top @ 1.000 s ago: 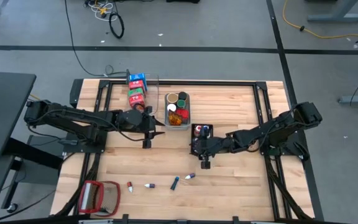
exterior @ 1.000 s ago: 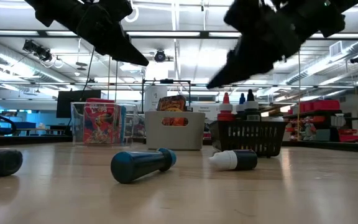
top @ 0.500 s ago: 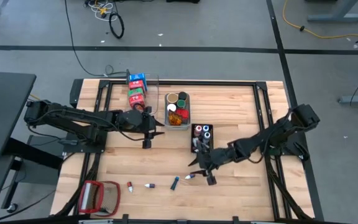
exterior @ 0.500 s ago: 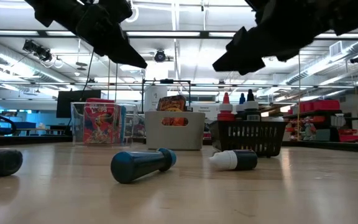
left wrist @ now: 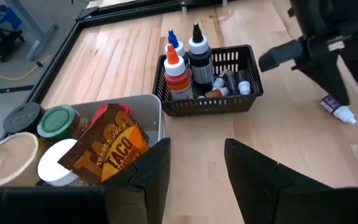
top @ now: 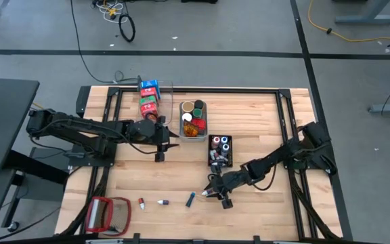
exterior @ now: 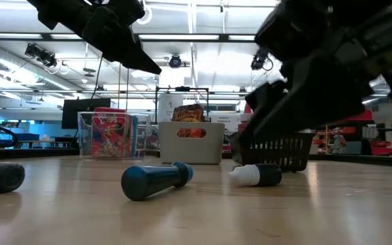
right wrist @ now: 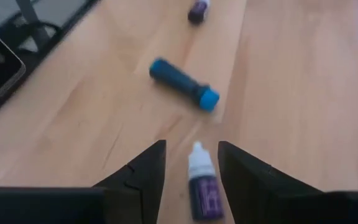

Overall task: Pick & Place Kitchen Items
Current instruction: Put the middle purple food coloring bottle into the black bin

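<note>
A small purple bottle with a white cap lies on its side on the wood table, near the front. My right gripper is low over it and open, with one finger on either side of the bottle and a gap to each. In the high view this gripper is just right of the bottle. A blue bottle lies on its side just beyond. My left gripper hangs open and empty in front of the grey bin.
A clear bin of cartons, the grey bin of jars and a black basket of bottles stand toward the far side. Two more tiny bottles and a red-framed flat object lie near the front left.
My right gripper has moved from beside the black basket toward the table's near edge and down. It has tipped further downward and now sits low around the small purple bottle. The bottles have not moved.
</note>
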`<action>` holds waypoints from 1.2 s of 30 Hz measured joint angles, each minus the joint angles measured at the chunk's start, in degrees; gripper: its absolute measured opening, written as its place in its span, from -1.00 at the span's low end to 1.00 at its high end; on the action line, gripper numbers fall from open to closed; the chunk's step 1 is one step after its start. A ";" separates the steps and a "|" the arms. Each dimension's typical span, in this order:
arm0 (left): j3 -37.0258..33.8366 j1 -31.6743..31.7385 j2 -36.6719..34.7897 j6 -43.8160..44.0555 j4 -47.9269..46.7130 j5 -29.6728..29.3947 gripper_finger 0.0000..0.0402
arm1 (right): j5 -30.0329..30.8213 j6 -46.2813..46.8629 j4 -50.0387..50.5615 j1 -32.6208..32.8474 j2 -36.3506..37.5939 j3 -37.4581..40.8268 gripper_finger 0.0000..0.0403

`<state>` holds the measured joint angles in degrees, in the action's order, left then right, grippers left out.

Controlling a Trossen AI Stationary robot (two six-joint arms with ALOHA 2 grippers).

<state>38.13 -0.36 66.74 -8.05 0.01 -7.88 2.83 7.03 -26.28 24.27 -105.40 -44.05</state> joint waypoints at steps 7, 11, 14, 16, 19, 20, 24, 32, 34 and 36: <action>0.00 0.00 0.00 -2.56 1.28 -0.01 -0.20 | 0.13 1.53 0.98 0.02 -3.38 0.00 -0.23; 0.00 0.00 0.00 -3.38 1.27 -0.02 -0.20 | 0.45 1.22 -0.01 0.02 -4.99 -0.04 -0.23; 0.00 0.02 0.00 -4.39 1.25 -0.02 -0.20 | 1.28 1.94 -0.11 0.02 -5.34 -0.13 -0.23; 0.00 0.02 0.00 -4.73 1.25 -0.02 -0.20 | 2.11 3.49 -0.21 0.04 -5.39 -0.13 -0.23; 0.00 0.04 0.00 -4.80 1.25 -0.04 -0.20 | 2.95 5.28 -0.80 0.04 -5.49 -0.13 -0.23; 0.00 0.04 0.00 -4.81 1.23 -0.02 -0.20 | 2.85 5.37 -0.88 0.03 -5.51 -0.13 -0.23; 0.00 0.04 0.00 -4.84 1.22 -0.02 -0.20 | 2.23 4.24 -1.08 -0.04 -5.51 -0.07 -0.30; 0.00 0.04 0.00 -4.84 1.22 -0.02 -0.20 | 3.21 1.68 -1.40 -0.07 -5.55 -0.02 -0.62; 0.00 0.04 0.00 -4.83 1.22 -0.02 -0.20 | 3.58 1.87 -2.24 -0.07 -5.55 -0.01 -0.65; 0.00 0.04 -0.02 -4.79 1.22 -0.02 -0.20 | 3.85 3.25 -4.14 -0.09 -5.64 0.13 -0.63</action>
<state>38.13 -0.32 66.72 -12.84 1.23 -7.90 6.68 10.27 -30.43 24.18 -111.04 -43.92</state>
